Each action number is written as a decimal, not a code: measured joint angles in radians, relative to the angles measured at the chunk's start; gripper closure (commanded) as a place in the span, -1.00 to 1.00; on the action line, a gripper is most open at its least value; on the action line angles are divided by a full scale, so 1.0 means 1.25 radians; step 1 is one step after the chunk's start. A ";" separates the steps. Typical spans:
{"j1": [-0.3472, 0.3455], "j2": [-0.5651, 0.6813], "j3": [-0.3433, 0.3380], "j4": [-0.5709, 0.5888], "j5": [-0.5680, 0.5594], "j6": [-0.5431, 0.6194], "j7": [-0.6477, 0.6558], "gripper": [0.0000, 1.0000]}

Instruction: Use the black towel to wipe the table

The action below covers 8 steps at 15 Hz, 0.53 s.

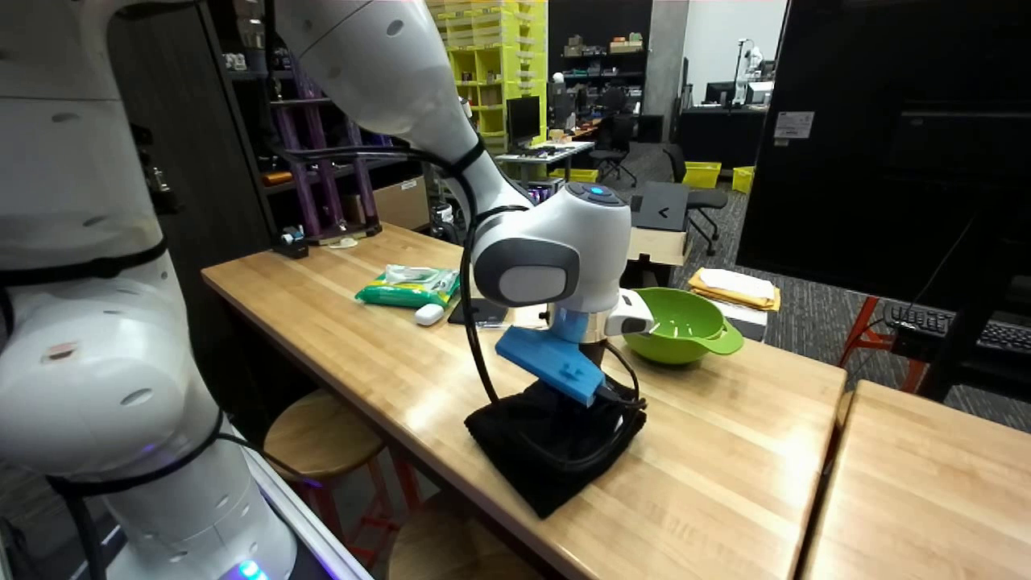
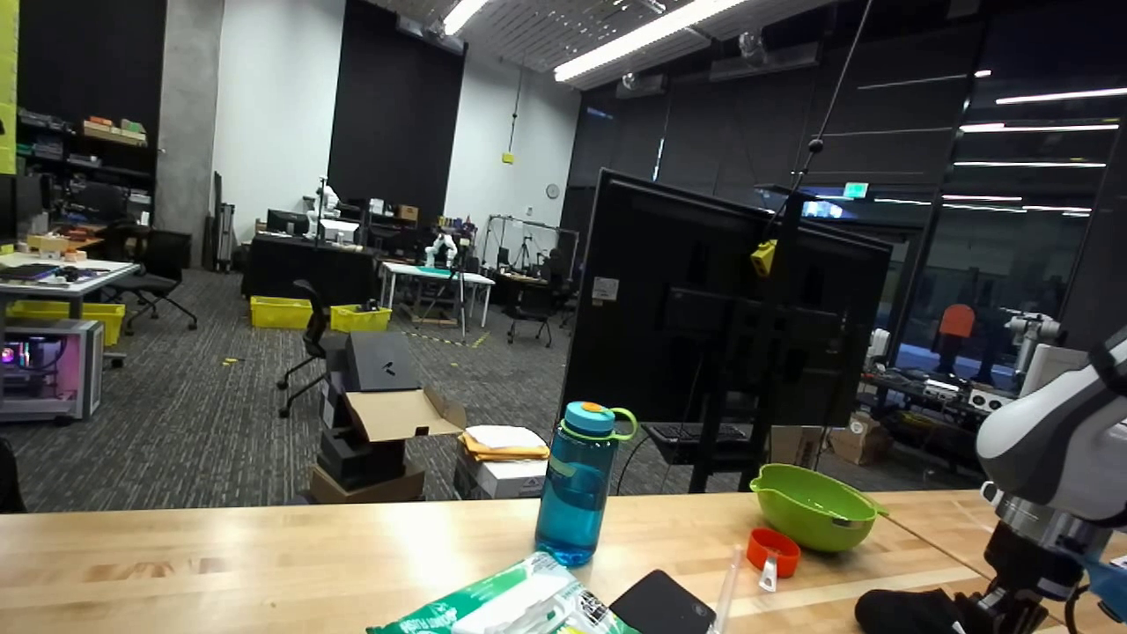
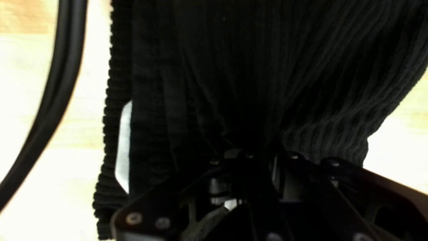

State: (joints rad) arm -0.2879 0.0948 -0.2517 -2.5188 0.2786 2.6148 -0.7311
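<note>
At the lower edge of the wrist view, the hand [image 3: 254, 155] is closed, clamped on a gathered pinch of the black towel [image 3: 240, 73]; ribbed folds of its fabric radiate from the grip. A white tag [image 3: 123, 147] shows along one margin of the towel, and a black cable [image 3: 57, 107] curves past on the same side. Directly above, in an exterior view, a blue casing [image 1: 552, 365] sits against the arm's white wrist [image 1: 596, 246]; from this angle the grip is hidden. The towel rests on the table [image 1: 717, 435], a long top of light wooden planks, with one corner near the edge on the robot's side. Near the towel stands a green bowl [image 1: 685, 348], seen in both exterior views. Just beside the bowl, in an exterior view, lies a red ring-shaped object [image 2: 788, 561]. Farther along the table are a dark flat object [image 2: 660, 603], a small white rounded object [image 1: 429, 314] and a green-and-white soft pack [image 1: 409, 287], with a blue bottle [image 2: 577, 493] upright near the pack. Two round stools [image 1: 326, 435] stand beside the table on the robot's side, and across a narrow gap from its end lies a separate wooden tabletop [image 1: 934, 475].
</note>
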 measured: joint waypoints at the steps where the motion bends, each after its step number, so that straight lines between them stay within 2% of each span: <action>1: 0.003 0.006 0.012 0.004 0.001 0.000 0.000 0.94; 8: 0.053 0.028 0.121 0.037 0.018 -0.023 0.001 0.94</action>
State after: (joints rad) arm -0.2214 0.1300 -0.1000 -2.4720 0.3011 2.5860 -0.7305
